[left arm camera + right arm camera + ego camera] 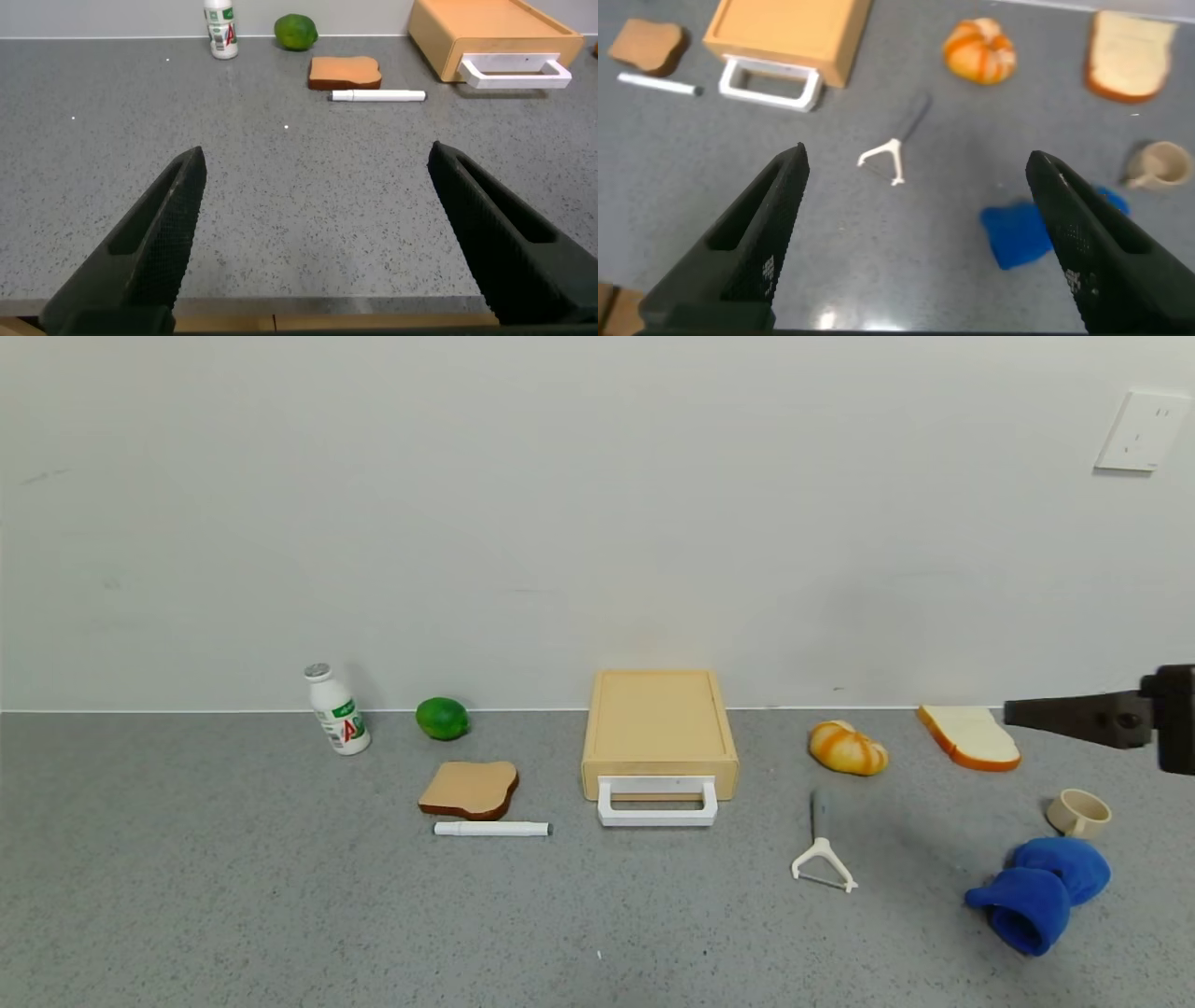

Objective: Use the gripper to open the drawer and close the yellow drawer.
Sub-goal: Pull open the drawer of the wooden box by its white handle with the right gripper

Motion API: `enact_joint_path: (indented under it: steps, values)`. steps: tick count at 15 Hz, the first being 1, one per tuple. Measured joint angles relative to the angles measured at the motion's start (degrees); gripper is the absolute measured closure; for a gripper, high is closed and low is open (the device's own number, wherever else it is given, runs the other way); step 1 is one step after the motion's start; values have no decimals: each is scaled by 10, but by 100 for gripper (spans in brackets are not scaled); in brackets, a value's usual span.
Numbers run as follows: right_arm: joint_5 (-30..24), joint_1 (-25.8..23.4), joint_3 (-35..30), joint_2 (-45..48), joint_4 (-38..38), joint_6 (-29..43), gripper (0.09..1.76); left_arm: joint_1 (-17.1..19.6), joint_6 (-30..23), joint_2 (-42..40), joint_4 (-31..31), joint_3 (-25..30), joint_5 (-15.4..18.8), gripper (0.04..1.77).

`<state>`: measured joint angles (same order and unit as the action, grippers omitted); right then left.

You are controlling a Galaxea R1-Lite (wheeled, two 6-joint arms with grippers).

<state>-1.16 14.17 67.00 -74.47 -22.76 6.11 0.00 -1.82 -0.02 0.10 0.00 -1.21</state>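
Note:
The pale yellow-tan drawer box (658,719) sits at the back middle of the grey counter, against the wall. Its drawer looks pushed in, with the white loop handle (657,801) at the front. The box also shows in the left wrist view (495,33) and in the right wrist view (785,28). My right gripper (920,154) is open and empty, held above the counter at the far right (1074,721), well away from the handle. My left gripper (318,154) is open and empty, well above the counter's near left edge, outside the head view.
Left of the drawer are a toast slice (470,789), a white marker (492,828), a lime (442,718) and a white bottle (338,709). To its right are a peeler (822,859), a bread roll (847,748), a white bread slice (971,737), a cup (1078,812) and a blue cloth (1041,891).

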Motion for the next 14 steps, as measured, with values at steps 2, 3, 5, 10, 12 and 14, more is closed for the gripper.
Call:
enact_joint_path:
  steps: [2, 3, 5, 10, 12, 14]
  values:
    - [1, 43, 46, -56, -23, 28, 14, 0, 0, 0, 0, 0, 0, 9]
    - [3, 62, 64, -83, -26, 38, 14, 0, 0, 0, 0, 0, 0, 9]
    - [22, 99, 97, -134, -29, 54, 14, 0, 0, 0, 0, 0, 0, 9]
    - [58, 182, 175, -265, -31, 81, 14, 0, 0, 0, 0, 0, 0, 9]
    - [65, 203, 209, -316, -32, 91, 14, 0, 0, 0, 0, 0, 0, 9]
    - [67, 213, 248, -363, -37, 98, 14, 0, 0, 0, 0, 0, 0, 9]
